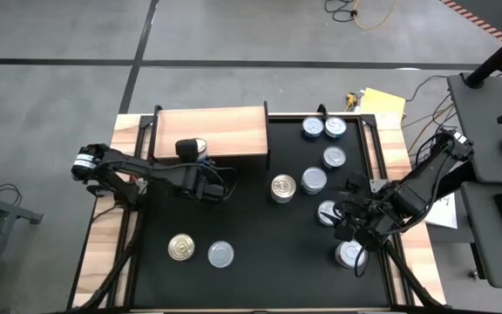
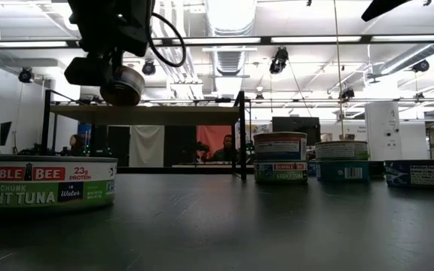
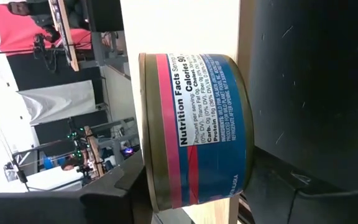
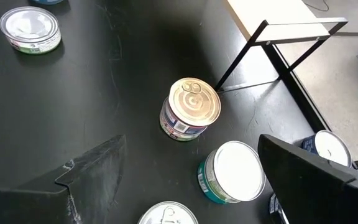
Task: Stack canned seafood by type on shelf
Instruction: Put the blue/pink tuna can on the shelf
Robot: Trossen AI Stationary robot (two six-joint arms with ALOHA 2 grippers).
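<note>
My left gripper is shut on a can of seafood with a blue and pink label. It holds the can just above the near edge of the wooden shelf. In the low view the can hangs clear above the shelf top. My right gripper hovers open over the table's right side with nothing between its fingers. Below it stand a gold-topped can and a white-topped can. Several more cans stand on their bases on the black table. My left gripper pinches the can between its two fingers across its two flat ends, one finger by the rim of one end, the other at the opposite end. The fingers come slanting down from the table's left. The can is lifted clear of the shelf and tilted.
A gold-topped can and a silver-topped can stand near the table's front left. A cluster of cans fills the right half, from the far right to the near right. The shelf top is bare wood.
</note>
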